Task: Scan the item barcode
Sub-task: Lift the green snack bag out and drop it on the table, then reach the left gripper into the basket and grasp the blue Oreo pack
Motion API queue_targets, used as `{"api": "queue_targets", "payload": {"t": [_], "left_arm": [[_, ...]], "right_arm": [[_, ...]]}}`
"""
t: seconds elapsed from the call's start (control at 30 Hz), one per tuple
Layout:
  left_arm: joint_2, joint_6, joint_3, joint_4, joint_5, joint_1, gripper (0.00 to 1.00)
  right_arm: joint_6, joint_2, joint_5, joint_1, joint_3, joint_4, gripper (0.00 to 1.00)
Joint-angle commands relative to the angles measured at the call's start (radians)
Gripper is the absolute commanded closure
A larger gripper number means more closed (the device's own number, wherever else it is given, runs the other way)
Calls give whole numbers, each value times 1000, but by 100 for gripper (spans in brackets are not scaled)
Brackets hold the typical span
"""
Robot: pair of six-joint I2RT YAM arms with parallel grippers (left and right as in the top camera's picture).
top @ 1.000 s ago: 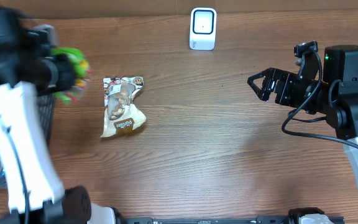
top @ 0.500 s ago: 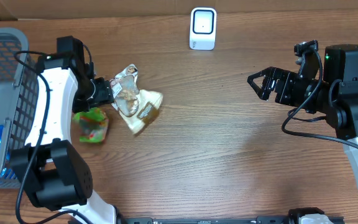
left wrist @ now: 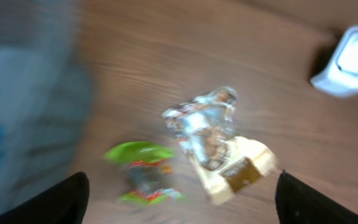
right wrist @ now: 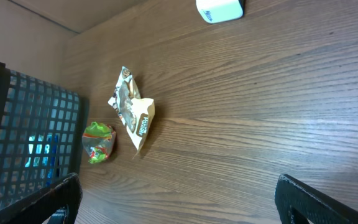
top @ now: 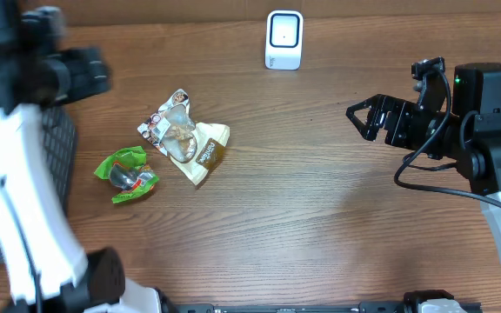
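- Left of centre on the table [top: 320,217]: a green packet [top: 127,174], crumpled, lying flat, touched by no finger.
- Just right of it and a little farther back: a bag [top: 185,139], clear and printed at the far-left end, cream and brown at the near-right end, set at a slant. Too close to the packet to tell touching from apart.
- At the far edge, near the middle: a white scanner [top: 283,39], upright, well apart from packet and bag.
- Along the left edge: a dark mesh basket [right wrist: 17,118], with a blue pack [right wrist: 42,149] inside.
- Left gripper [left wrist: 182,202]: spread wide, fingertips [left wrist: 70,202] at the two lower corners of its wrist view, nothing pinched between them. Raised above the table, with packet and bag both in sight below.
- Blurred in its own wrist view and in the overhead view, up at the far left by the basket.
- Right gripper [top: 368,117]: spread wide and empty, hovering over the right half of the table, pointed left. Well apart from scanner, bag and packet.
- From the right wrist view: bare wood under the fingers, bag and packet far off beside the basket, scanner at the top edge.
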Motion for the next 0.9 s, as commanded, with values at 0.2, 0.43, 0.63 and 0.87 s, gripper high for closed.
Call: {"api": "queue_targets", "payload": {"t": [0.2, 0.43, 0.63, 0.87], "left_arm": [[-129, -96, -138, -56, -207, 381, 19], [-117, -43, -446, 344, -66, 566, 18], [-38, -43, -652, 561, -62, 575, 20], [136, -14, -777, 684, -98, 607, 16]], "right_arm": [[3, -3, -5, -6, 26, -3, 0], [4, -3, -5, -6, 26, -14, 0], [18, -3, -5, -6, 26, -13, 0], [26, -3, -30, -6, 26, -16, 0]]}}
